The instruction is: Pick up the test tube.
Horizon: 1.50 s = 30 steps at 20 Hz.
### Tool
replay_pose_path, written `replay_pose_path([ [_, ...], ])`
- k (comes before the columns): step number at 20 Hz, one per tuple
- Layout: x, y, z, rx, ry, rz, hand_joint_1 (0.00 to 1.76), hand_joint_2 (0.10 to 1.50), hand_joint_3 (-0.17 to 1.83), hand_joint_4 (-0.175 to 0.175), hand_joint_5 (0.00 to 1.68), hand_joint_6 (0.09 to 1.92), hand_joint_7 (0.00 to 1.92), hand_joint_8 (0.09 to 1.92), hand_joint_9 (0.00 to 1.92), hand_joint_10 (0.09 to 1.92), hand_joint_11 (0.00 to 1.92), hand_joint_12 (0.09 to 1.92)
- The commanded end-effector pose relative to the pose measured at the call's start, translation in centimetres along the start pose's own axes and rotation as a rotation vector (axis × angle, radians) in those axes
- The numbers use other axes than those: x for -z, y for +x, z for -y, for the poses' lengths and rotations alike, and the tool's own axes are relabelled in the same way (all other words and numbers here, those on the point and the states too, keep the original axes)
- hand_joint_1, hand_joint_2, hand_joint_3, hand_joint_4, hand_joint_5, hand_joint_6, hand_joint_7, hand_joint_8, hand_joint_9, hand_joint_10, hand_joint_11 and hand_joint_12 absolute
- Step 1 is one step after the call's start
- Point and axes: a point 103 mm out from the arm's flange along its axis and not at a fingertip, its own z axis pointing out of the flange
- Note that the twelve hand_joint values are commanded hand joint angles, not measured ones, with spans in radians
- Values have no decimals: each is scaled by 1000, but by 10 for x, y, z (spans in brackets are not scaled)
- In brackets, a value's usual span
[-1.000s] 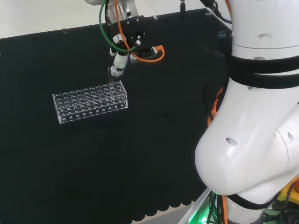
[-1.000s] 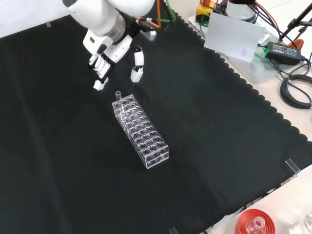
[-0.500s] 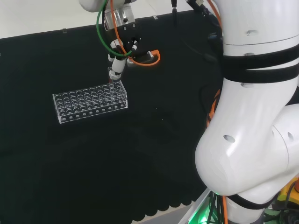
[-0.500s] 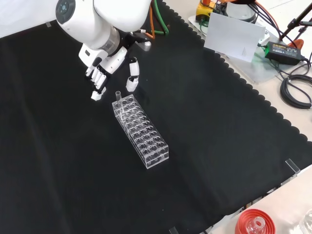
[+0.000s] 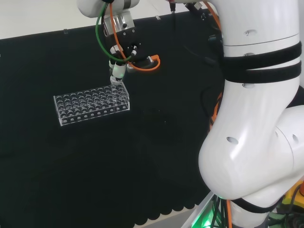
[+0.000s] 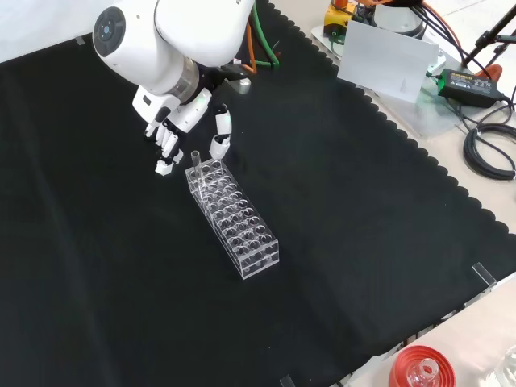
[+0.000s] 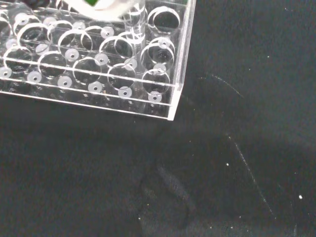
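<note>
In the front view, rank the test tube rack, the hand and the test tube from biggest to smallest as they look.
1. Test tube rack
2. Hand, a bit smaller
3. Test tube, clearly smallest

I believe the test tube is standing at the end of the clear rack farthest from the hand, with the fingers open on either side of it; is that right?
Not quite: the front view shows the test tube at the end of the rack nearest the hand, not the farthest. The fingers are indeed open on either side of it.
</note>
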Motion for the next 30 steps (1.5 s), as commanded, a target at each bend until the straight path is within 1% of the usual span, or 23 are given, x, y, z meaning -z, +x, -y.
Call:
replay_pose_path([
  [1,-1,3,1,-5,-10,-22,887,708,543,-113,373,235,637,875,511,904,202,1518],
  [2,-1,5,1,-8,-13,-32,895,707,546,-118,375,309,668,862,534,890,218,1513],
  [5,2,8,-3,-15,-18,-60,932,695,572,-140,388,632,796,831,641,843,288,1490],
  [6,4,10,-5,-15,-16,-65,942,690,585,-145,388,708,829,826,672,832,307,1485],
  [8,8,13,-8,-9,-19,-70,959,679,606,-158,407,801,883,822,729,817,336,1480],
  [10,11,17,-11,-4,-26,-68,971,672,622,-168,436,849,924,818,771,807,356,1474],
  [12,14,20,-12,0,-32,-69,980,667,633,-174,466,876,958,815,803,801,374,1469],
  [17,16,24,-13,2,-38,-67,1008,653,657,-175,558,904,1053,790,875,772,408,1456],
  [23,12,29,-13,-10,-50,-49,1148,620,722,-175,851,836,1360,641,1098,658,520,1404],
  [25,13,29,-13,-19,-63,-48,1171,786,499,-175,1008,859,1427,594,1166,633,556,1391],
  [26,13,28,-13,-28,-72,-56,1177,841,407,-175,1056,845,1453,576,1194,621,574,1382],
  [28,14,28,-13,-41,-89,-73,1184,886,318,-175,1112,803,1495,549,1241,599,610,1362],
  [30,16,28,-14,-49,-108,-74,1191,878,309,-175,1154,747,1534,528,1286,582,652,1339],
])
